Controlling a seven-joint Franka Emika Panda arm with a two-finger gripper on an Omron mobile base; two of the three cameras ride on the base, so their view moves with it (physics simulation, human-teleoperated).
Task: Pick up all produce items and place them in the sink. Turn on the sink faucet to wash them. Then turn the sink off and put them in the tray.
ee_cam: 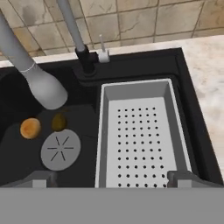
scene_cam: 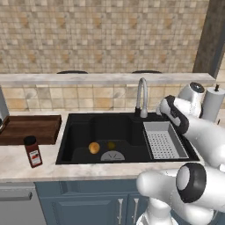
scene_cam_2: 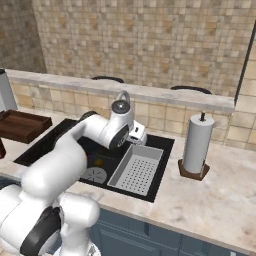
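Two produce items lie on the floor of the black sink point(scene_cam: 79, 132): an orange-yellow fruit point(scene_cam: 94, 147) point(ee_cam: 30, 128) and a smaller olive-brown fruit point(scene_cam: 111, 145) point(ee_cam: 59, 122), both beside the round grey drain point(ee_cam: 61, 149). The grey gooseneck sink faucet point(scene_cam: 141, 94) point(ee_cam: 39, 83) rises from the back rim, and no water shows. My gripper point(ee_cam: 112, 178) hangs open and empty above the sink's right part, close to the faucet base, with its fingertips point(ee_cam: 43, 178) wide apart over the rack's near edge. The brown wooden tray point(scene_cam: 28, 128) sits on the counter left of the sink.
A grey perforated rack point(scene_cam: 165, 139) point(ee_cam: 142, 131) fills the sink's right end. A red-labelled jar point(scene_cam: 33, 151) stands near the counter's front edge by the tray. A paper towel roll point(scene_cam_2: 196, 145) stands right of the sink. A raised ledge runs along the tiled wall behind.
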